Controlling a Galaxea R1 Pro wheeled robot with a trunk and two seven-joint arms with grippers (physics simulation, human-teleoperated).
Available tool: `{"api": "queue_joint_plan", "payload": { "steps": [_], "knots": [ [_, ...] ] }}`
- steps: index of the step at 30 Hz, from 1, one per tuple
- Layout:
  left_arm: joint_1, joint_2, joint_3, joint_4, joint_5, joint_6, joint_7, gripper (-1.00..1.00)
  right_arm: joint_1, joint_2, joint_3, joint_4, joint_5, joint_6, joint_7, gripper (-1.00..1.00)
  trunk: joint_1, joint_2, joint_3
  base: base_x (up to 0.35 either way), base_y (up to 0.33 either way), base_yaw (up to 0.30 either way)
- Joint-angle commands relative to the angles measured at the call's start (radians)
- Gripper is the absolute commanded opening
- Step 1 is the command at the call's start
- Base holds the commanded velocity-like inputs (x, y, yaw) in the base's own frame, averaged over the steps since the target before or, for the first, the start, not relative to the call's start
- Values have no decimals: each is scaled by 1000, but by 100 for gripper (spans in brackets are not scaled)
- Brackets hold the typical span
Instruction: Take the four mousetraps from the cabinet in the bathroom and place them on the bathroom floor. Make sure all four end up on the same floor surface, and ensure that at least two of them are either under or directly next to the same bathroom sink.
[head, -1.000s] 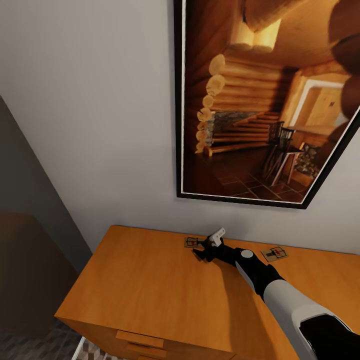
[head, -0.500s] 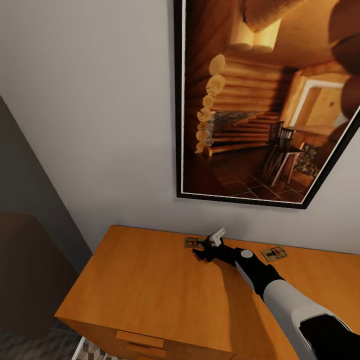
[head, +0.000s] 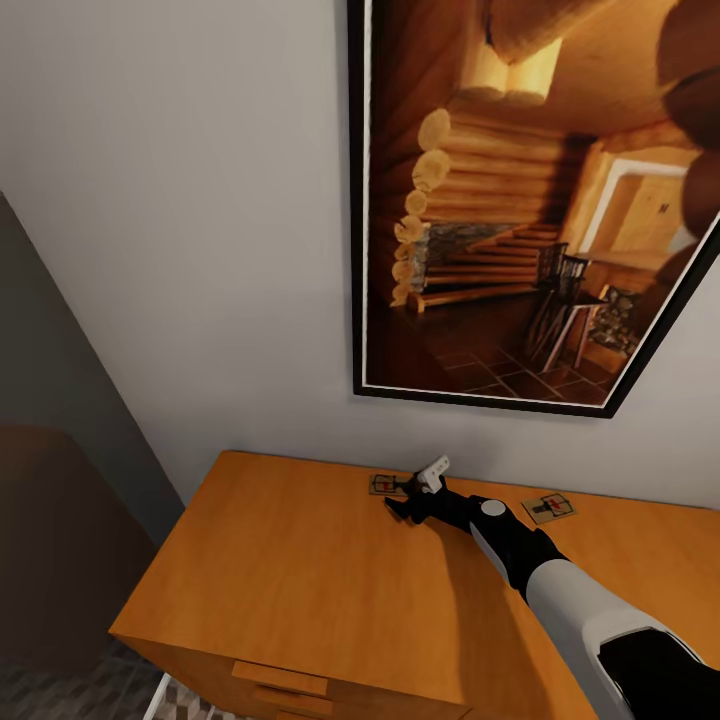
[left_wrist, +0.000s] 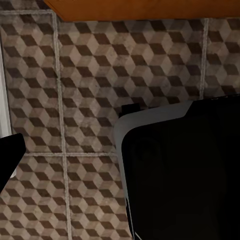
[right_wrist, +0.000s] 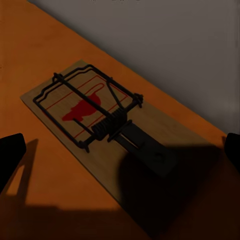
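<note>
One mousetrap (right_wrist: 102, 129) lies flat near the back edge of the cabinet (head: 300, 590), by the wall, with the right gripper (head: 412, 497) just over it, jaws open on either side. A second trap (head: 549, 508) lies further right on the same top. The left gripper's jaws cannot be judged; its wrist view looks down on the floor (left_wrist: 75, 75).

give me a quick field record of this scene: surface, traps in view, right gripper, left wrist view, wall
surface: cabinet flat orange-brown top, drawer fronts at its near edge
traps in view: two mousetraps on the cabinet top near the wall; left mousetrap, right mousetrap
right gripper: right gripper open, poised at the left mousetrap, fingertips either side, not closed on it
left wrist view: bathroom floor with cube-pattern tiles, cabinet edge above
wall: framed picture of a log cabin interior
</note>
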Motion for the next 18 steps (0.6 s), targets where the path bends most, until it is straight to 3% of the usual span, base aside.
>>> {"api": "queue_joint_plan", "payload": {
  "steps": [1,18],
  "knots": [
    [-2,-1,-8,4,10,-6,-4,100,0,-1,6,14,16,-8,-1,100,1,-1,-2,0,0,0],
    [-2,-1,-8,4,10,-7,-4,100,0,-2,6,14,16,-12,-1,100,1,-1,-2,9,10,0]
  ]
}}
